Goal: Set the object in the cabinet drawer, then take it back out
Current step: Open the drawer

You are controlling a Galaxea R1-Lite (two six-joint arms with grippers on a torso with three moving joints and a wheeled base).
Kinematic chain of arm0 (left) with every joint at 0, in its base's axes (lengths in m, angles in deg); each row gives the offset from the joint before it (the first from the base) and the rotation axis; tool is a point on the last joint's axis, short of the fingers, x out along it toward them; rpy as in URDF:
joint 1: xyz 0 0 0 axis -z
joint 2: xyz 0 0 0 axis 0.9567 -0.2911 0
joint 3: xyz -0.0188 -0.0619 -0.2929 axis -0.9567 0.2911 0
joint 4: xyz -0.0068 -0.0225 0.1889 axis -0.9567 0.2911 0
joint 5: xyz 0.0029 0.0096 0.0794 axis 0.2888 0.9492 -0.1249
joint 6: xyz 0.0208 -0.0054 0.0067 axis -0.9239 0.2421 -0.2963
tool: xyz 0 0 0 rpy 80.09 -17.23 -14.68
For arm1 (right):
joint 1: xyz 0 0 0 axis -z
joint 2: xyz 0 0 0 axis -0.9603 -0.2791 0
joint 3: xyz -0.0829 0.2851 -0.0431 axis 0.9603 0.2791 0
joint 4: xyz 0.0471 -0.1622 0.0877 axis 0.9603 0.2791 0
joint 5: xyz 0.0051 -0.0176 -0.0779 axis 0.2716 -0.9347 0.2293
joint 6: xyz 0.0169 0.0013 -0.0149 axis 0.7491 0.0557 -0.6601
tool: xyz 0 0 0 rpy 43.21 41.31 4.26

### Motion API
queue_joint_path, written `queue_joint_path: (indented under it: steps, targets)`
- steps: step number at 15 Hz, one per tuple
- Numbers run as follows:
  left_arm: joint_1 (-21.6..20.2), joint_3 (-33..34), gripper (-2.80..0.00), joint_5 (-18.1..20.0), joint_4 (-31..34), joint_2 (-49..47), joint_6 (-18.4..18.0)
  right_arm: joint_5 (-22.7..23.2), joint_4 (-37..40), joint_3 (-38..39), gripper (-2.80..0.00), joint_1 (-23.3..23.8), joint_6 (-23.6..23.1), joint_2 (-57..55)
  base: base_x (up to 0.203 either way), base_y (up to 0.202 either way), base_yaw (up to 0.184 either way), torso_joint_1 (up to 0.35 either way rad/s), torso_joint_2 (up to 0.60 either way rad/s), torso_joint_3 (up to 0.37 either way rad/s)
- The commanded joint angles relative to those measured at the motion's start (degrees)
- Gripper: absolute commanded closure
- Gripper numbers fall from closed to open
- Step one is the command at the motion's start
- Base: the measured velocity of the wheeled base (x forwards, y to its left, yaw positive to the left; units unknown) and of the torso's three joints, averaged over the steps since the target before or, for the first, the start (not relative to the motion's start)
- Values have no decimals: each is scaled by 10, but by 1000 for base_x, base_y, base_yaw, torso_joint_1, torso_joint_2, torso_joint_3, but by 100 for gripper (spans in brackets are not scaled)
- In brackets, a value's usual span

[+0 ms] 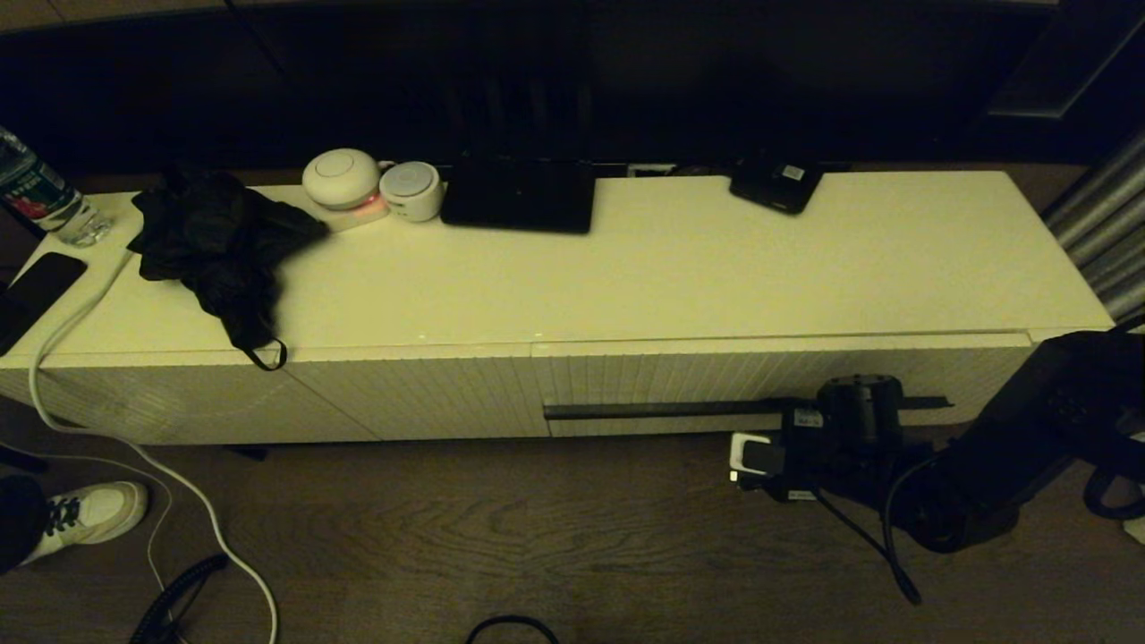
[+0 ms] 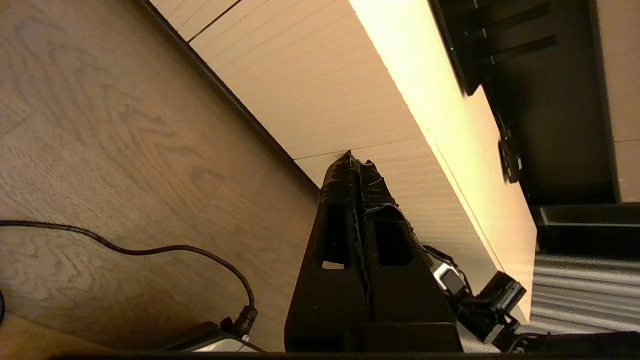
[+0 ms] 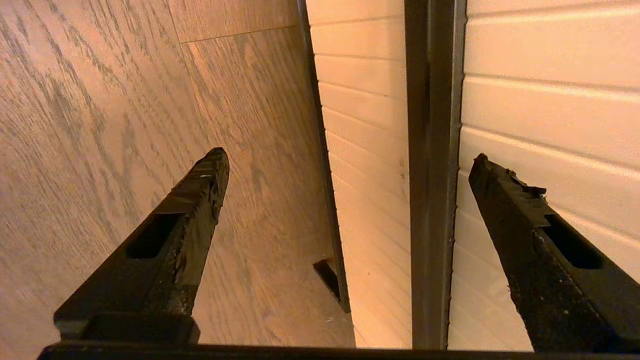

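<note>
**Ribbed fronts, smooth top, grained floor**

The cabinet drawer (image 1: 760, 376) has a cream front of fine vertical ribs with a matt look; its handle bar (image 1: 662, 410) is dark, thin and dull, with a slight sheen along one edge in the right wrist view. The worktop (image 1: 680, 268) is smooth and pale, faintly glossy. The floor (image 1: 501, 528) is brown wood with strong grain and a satin finish. At upper left of the head view lies crumpled black cloth (image 1: 219, 241), matt and soft, and beside it two rounded white plastic gadgets (image 1: 371, 183), smooth. The right tool (image 3: 345, 170) has black fingers (image 3: 192, 210) with rough, frayed wrapping; the left tool (image 2: 357, 172) looks taped likewise.
</note>
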Motion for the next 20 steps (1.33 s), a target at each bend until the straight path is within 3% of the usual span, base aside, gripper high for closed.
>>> queue_joint_path:
  steps: [1,20]
  targets:
    - [0,0,0,0,0,1,3,0,-3,-1,-280,0,-4,-6,0,0,0,0,0,0]
    - [0,0,0,0,0,1,3,9,-16,-7,-280,10,-8,-23,0,0,0,0,0,0]
